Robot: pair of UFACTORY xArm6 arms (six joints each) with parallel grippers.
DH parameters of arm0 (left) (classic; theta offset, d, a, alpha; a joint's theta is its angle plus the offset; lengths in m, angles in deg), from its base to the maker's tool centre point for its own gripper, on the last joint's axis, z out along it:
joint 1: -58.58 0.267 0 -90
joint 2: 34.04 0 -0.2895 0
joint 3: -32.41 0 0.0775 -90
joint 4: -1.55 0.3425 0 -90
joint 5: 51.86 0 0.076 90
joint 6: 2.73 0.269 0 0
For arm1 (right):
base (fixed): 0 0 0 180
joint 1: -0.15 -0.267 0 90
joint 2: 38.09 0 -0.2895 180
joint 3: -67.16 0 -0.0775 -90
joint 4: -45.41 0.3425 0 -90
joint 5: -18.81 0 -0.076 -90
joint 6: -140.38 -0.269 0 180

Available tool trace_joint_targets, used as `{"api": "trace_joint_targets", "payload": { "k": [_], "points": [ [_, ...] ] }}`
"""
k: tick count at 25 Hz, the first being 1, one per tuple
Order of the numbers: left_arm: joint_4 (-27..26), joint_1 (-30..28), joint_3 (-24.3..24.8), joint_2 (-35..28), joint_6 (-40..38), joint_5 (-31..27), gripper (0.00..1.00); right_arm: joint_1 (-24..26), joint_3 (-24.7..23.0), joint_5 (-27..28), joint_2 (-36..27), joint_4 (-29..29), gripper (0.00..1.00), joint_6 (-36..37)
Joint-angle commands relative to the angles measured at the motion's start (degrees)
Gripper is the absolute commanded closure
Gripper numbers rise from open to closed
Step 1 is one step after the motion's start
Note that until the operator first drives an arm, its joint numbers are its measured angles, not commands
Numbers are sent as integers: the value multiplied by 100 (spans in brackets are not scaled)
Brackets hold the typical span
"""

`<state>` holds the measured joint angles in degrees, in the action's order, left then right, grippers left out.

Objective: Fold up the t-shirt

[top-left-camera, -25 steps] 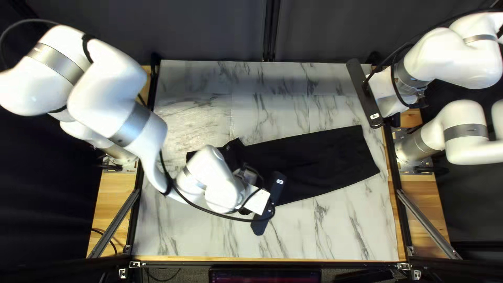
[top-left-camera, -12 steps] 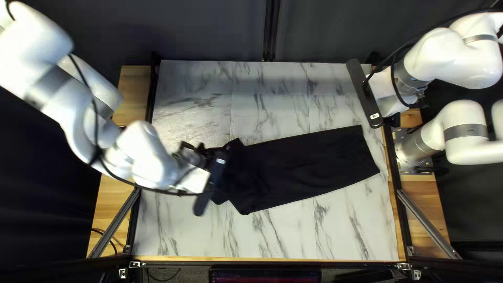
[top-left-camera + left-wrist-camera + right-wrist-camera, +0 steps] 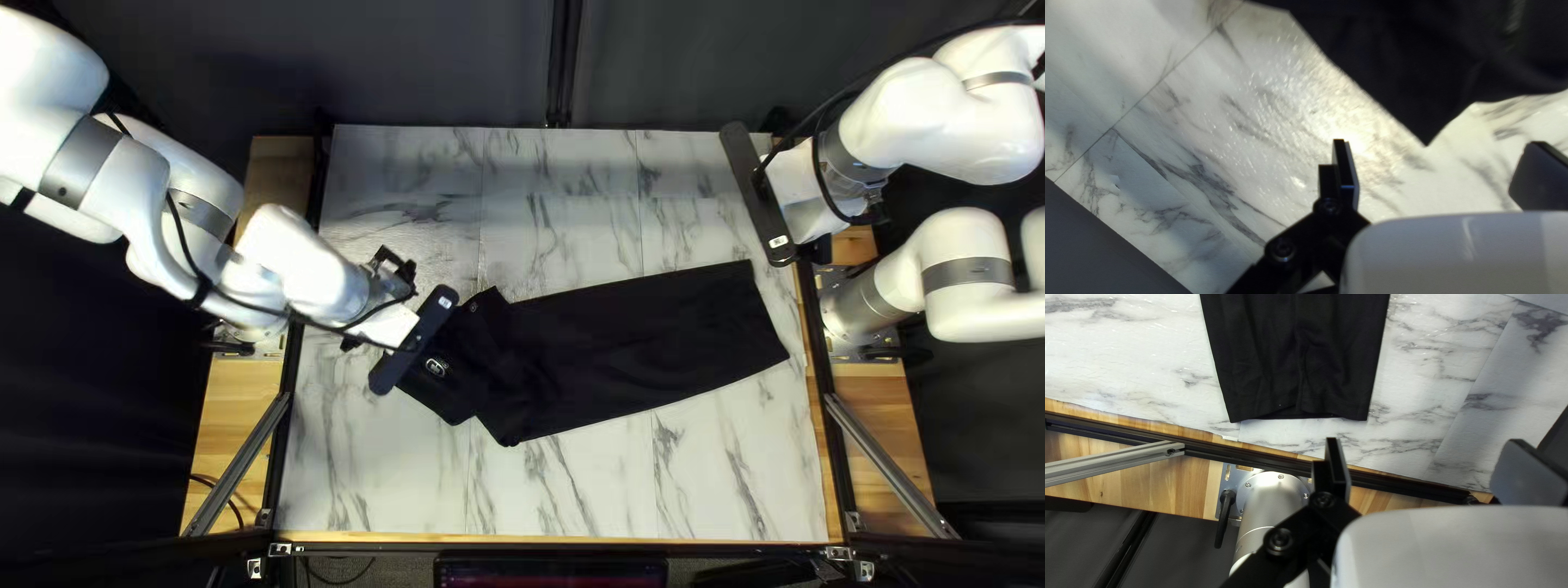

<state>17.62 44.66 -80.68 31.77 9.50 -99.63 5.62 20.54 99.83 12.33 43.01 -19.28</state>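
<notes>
The left gripper (image 3: pixel 381 303) hung near the table's left edge, by the left end of the black shirt (image 3: pixel 653 343), its fingers spread with nothing pinched. The shirt lay on the marbled table (image 3: pixel 718 479), running from left of the middle to the right side, its left end crumpled, with a pale mark (image 3: pixel 437 367) on it. At the far right, the right gripper (image 3: pixel 806 194) had its fingers wide apart, clear of the shirt's right end.
</notes>
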Motion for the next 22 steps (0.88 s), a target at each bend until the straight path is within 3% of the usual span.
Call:
{"api": "trace_joint_targets", "payload": {
  "k": [1,5,10,11,12,15,16,17,18,22],
  "points": [
    [-50,54,125,-92,165,78,0,0,0,0,0,0,0,0],
    [128,-6,262,-276,379,-17,0,0,0,0,0,0,0,0],
    [481,-14,164,404,232,290,0,0,0,0,0,0,0,0],
    [540,0,143,560,189,374,7,0,0,0,0,0,0,0],
    [586,19,122,717,153,464,8,0,0,0,0,0,0,0],
    [661,35,46,1051,108,627,30,0,0,0,0,0,0,0],
    [660,35,33,1078,114,627,77,0,0,0,0,0,0,0],
    [643,26,5,1091,137,589,92,0,0,0,0,0,0,0],
    [633,21,-14,1094,150,564,100,0,0,0,0,0,0,0],
    [597,4,-119,1119,217,435,100,0,0,0,0,0,0,0]
  ]
}}
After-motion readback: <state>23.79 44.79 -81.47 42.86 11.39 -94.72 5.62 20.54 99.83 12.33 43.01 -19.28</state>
